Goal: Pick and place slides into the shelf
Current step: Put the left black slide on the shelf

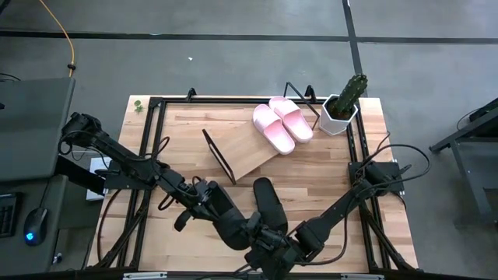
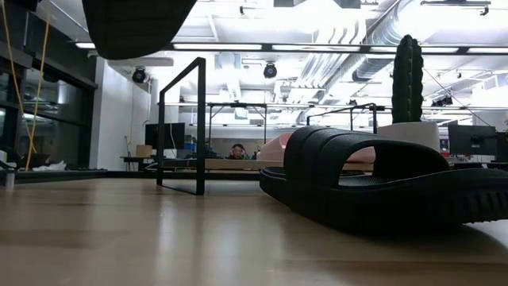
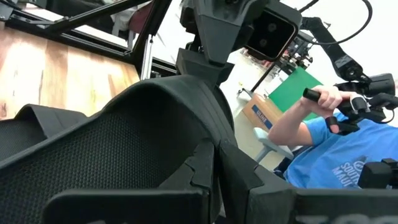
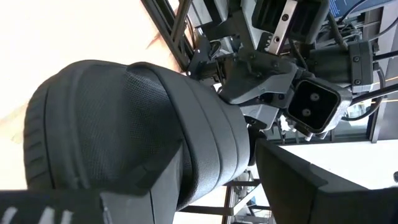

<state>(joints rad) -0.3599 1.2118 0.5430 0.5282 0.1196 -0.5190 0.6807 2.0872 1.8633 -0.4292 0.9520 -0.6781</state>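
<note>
Left gripper [image 1: 250,233]: at the near edge of the table, close to the middle, its arm reaching in from the left. Its fingers [image 3: 205,171] press on a black slide [image 3: 112,149], which fills its wrist view.
Right gripper [image 1: 278,247]: just beside the left one at the near edge, its arm coming in from the right. In its wrist view the same black slide's strap [image 4: 155,130] sits against its finger [image 4: 298,180]; the fingers are part open.
Held black slide: between the two grippers, lifted off the tabletop; in the low view its dark underside [image 2: 135,24] hangs at the top.
Second black slide [image 1: 268,202]: flat on the wooden table [image 1: 327,179], just beyond the grippers, apart from both.
Pink slides [image 1: 281,123]: two, side by side on the far end of the shelf, well apart from the grippers.
Shelf [image 1: 245,152]: slanted light-wood board mid-table, its near part bare.
Potted cactus [image 1: 344,105]: white pot at the far right corner, beside the pink pair.
Person [image 3: 336,149]: blue shirt, beyond the table, one hand on a dark handle.
</note>
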